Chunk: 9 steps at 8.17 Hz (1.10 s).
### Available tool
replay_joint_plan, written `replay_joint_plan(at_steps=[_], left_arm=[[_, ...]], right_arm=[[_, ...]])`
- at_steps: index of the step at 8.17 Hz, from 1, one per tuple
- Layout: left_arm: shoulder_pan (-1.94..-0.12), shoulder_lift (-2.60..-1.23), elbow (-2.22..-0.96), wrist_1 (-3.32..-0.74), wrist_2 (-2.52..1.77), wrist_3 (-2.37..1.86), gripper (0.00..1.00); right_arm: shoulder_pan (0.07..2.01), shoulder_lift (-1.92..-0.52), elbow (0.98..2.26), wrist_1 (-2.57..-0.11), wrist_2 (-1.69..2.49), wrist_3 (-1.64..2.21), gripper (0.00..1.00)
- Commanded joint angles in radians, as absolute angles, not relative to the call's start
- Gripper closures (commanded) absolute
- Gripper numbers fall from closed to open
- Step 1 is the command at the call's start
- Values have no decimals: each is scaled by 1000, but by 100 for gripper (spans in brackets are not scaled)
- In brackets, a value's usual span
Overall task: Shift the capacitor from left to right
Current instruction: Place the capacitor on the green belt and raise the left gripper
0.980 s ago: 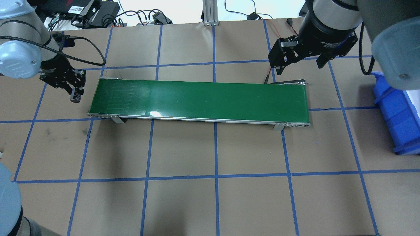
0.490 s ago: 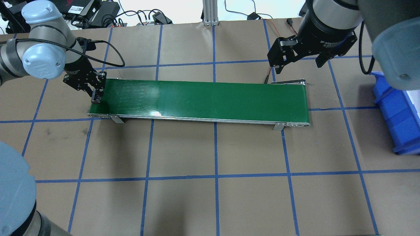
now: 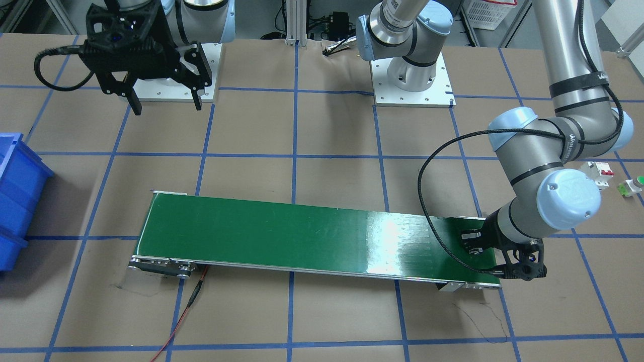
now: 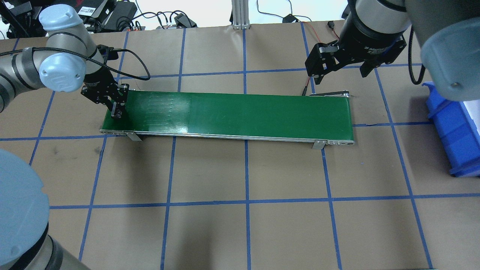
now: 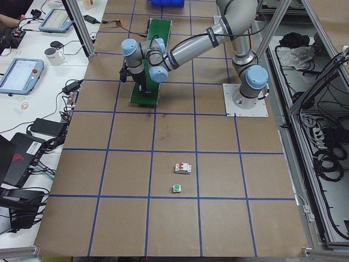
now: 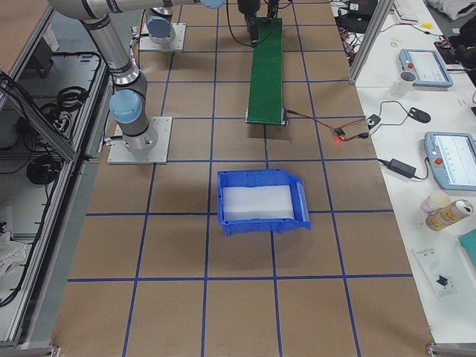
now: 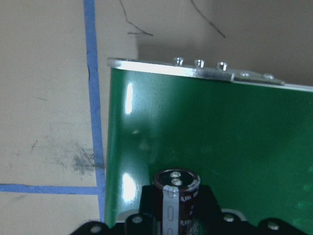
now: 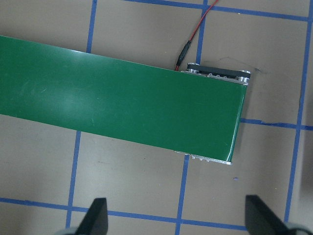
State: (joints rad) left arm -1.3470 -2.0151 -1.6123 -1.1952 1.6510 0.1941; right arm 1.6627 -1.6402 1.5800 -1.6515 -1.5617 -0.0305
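Note:
The capacitor [image 7: 175, 196], a black stubby cylinder with a silvery stripe and a metallic end, shows only in the left wrist view. It lies on its side between the fingers of my left gripper [image 4: 116, 112], which is shut on it. This gripper hovers over the left end of the green conveyor belt [image 4: 232, 112], as the front view [image 3: 513, 271] also shows. My right gripper [image 4: 342, 73] is open and empty. It hangs above the table behind the belt's right end, with its fingers [image 8: 98, 215] spread wide.
A blue bin [image 4: 453, 127] with a white liner stands on the table at the far right. A white circuit breaker [image 3: 596, 173] and a green push button [image 3: 634, 185] lie beyond the belt's left end. A red wire [image 8: 195, 36] runs from the belt's right end.
My left gripper has moved right, from beside the belt's left end to above it, still shut. The right gripper has barely moved.

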Motion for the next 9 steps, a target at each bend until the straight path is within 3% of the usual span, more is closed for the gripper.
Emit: replay_joint_plan(at_steps=[1, 2, 4, 7, 9], left_arm=[[-1367, -2022, -1614, -1187, 1649, 199, 30], [-1377, -2011, -1615, -1196, 1654, 190, 0], [-1426, -1958, -1612, -1224, 1658, 173, 0], [-1504, -1834, -1599, -1374, 1654, 45, 0], [-1592, -1758, -1533, -1493, 1646, -21, 0]], right_arm=[[1645, -1538, 1578, -1708, -1569, -31, 0], [1623, -1485, 1580, -1788, -1571, -26, 0], [1570, -1373, 1592, -1792, -1554, -34, 0], [1500, -1364, 1732, -1879, -1373, -67, 0], [1499, -1347, 1749, -1911, -1361, -69, 0]])
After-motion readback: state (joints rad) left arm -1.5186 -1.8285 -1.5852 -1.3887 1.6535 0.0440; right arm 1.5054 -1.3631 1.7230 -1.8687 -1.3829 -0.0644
